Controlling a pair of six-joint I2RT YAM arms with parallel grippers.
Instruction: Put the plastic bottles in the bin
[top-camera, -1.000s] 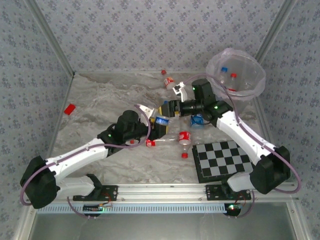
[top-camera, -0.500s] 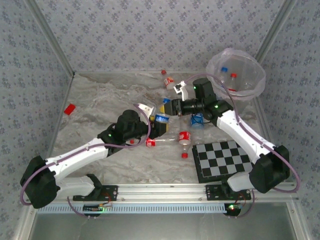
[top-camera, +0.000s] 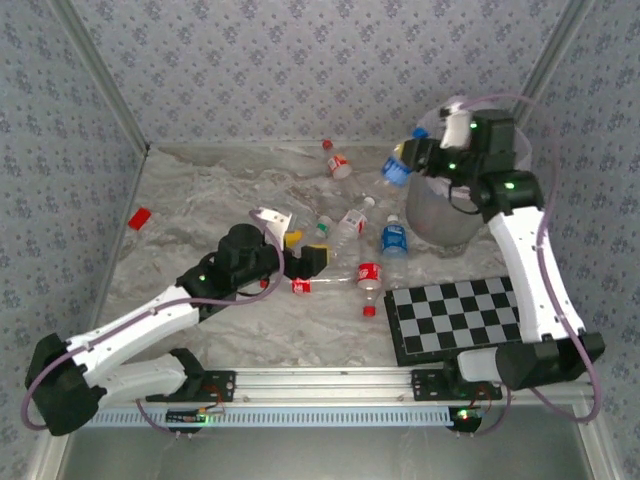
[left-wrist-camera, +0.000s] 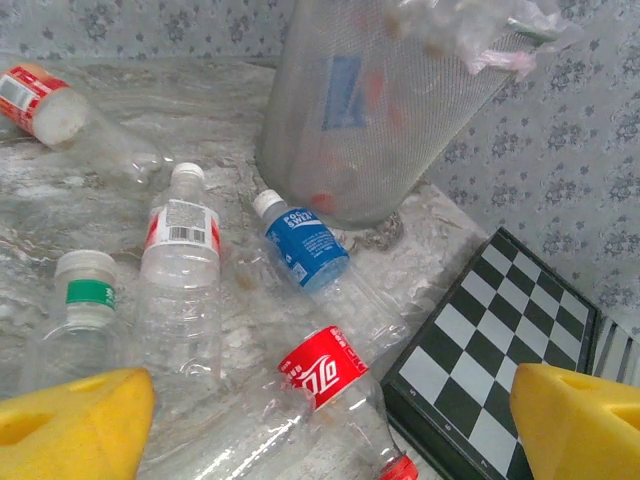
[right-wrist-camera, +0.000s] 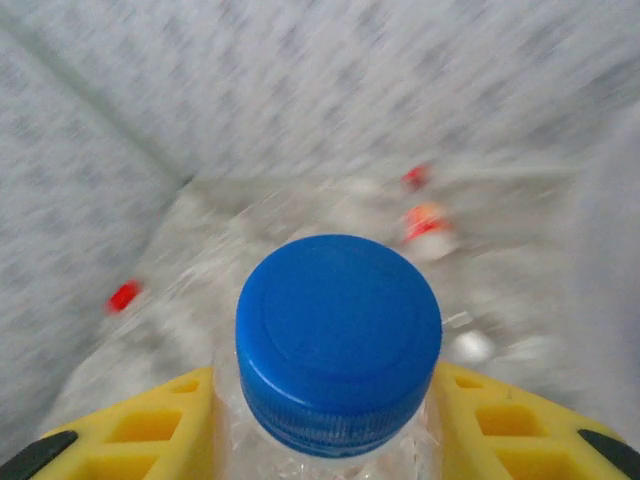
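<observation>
Risk 1: my right pincer (right-wrist-camera: 335, 430) is clamped on the small clear plastic bottle with a blue cap (right-wrist-camera: 338, 335), with the yellow fingers (right-wrist-camera: 150, 420) gripping just under the cap. In the top view that bottle sits at the left rim of the tall round translucent grey-white bin (top-camera: 440, 215), not clearly over the opening. If I let go here, I judge it clips the rim or drops onto the marbled grey table (top-camera: 200, 190). It needs more travel to the right first. The thin clear bag liner (left-wrist-camera: 480, 35) bunches over the rim and could snag the bottle.

Risk 2: the grip is high on a slick, light bottle, so the body could swing and slip out.

Risk 3: my left pincer (left-wrist-camera: 320, 430) is spread wide and empty, well above the pile. Round bottles roll, and a sloppy descent shoves them onto the black-and-white checkerboard (left-wrist-camera: 500, 340).

Positions, left wrist view:
- The red-labelled clear bottle with a red cap (left-wrist-camera: 320, 372) lies on its side between my fingers, nearest.
- The blue-labelled white-capped bottle (left-wrist-camera: 305, 245) is just beyond, near the bin's foot.
- The white-capped bottle with a red label (left-wrist-camera: 180, 255) and the green-capped bottle (left-wrist-camera: 85, 295) lie to the left, side by side.
</observation>
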